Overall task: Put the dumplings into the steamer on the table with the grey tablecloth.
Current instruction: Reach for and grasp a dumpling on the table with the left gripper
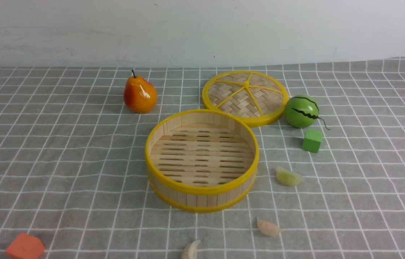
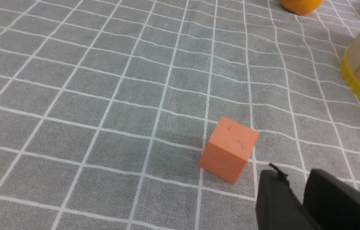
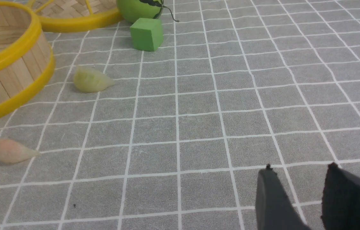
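Note:
The steamer (image 1: 202, 197) stands empty in the middle of the grey tablecloth (image 1: 62, 151). Three dumplings lie on the cloth near it: a pale green one (image 1: 288, 177) to its right, a pinkish one (image 1: 268, 227) nearer the front, and a whitish one (image 1: 191, 250) at the bottom edge. In the right wrist view the green dumpling (image 3: 92, 80) and pink dumpling (image 3: 12, 150) lie beside the steamer (image 3: 10, 75). My right gripper (image 3: 299, 169) is open and empty above bare cloth, well away from them. My left gripper (image 2: 294, 177) hangs slightly open and empty beside an orange cube (image 2: 229, 149). Neither gripper shows in the front view.
The woven lid (image 1: 245, 97) lies flat behind the steamer. A toy watermelon (image 1: 301, 110) and a green cube (image 1: 312, 140) sit at the right, a pear (image 1: 140, 94) at the back left, and the orange cube (image 1: 25, 247) at the front left.

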